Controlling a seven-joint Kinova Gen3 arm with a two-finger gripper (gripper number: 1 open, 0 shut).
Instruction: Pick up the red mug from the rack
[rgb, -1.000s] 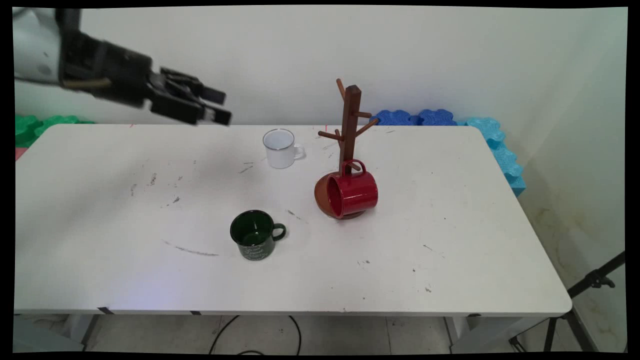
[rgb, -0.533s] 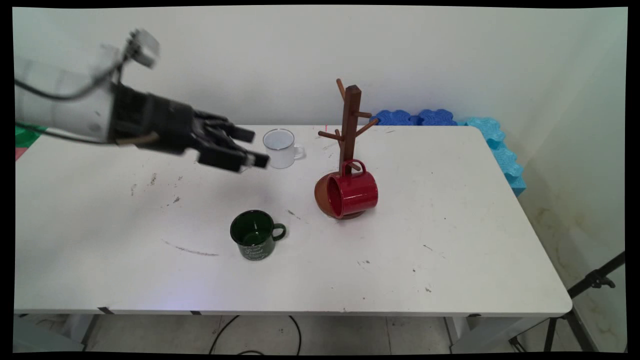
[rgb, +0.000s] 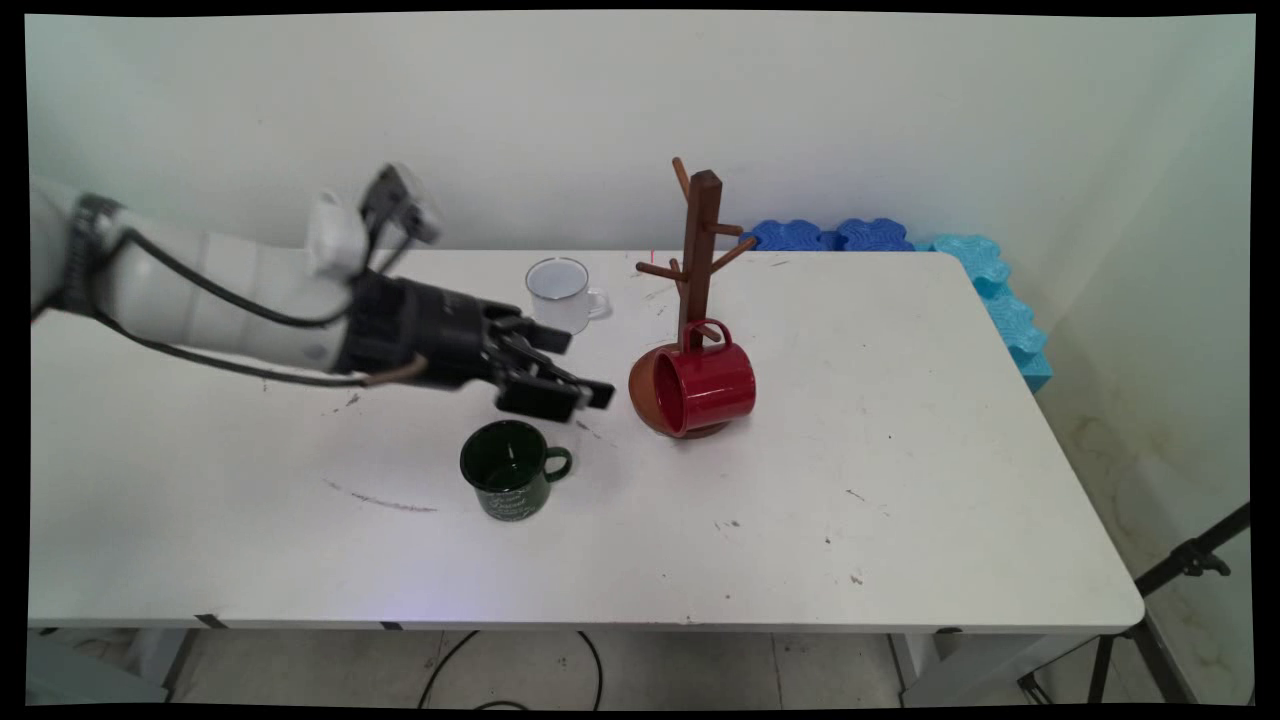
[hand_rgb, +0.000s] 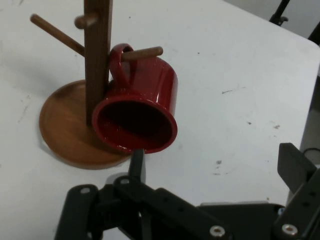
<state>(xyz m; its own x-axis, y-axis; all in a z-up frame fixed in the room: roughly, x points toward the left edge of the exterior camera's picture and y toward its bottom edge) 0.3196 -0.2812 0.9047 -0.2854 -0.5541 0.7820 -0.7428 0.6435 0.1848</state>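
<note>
A mug (rgb: 703, 385) hangs on the rack (rgb: 697, 300), another mug (rgb: 510, 468) to its front-left.

White wall (rgb: 900, 110); scuffed white table (rgb: 900, 480); blue foam tiles (rgb: 990, 270); tripod leg (rgb: 1180, 570).

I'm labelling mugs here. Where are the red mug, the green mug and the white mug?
red mug (rgb: 712, 388), main view, its side wall.
green mug (rgb: 506, 497), main view, its outer wall.
white mug (rgb: 560, 312), main view, its outer wall.

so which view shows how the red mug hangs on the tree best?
Hand view. The red mug is close, its handle looped over a lower peg of the tree, mouth tilted toward the camera. Main view shows the mug on its side against the tree base, with the peg hookup small.
</note>
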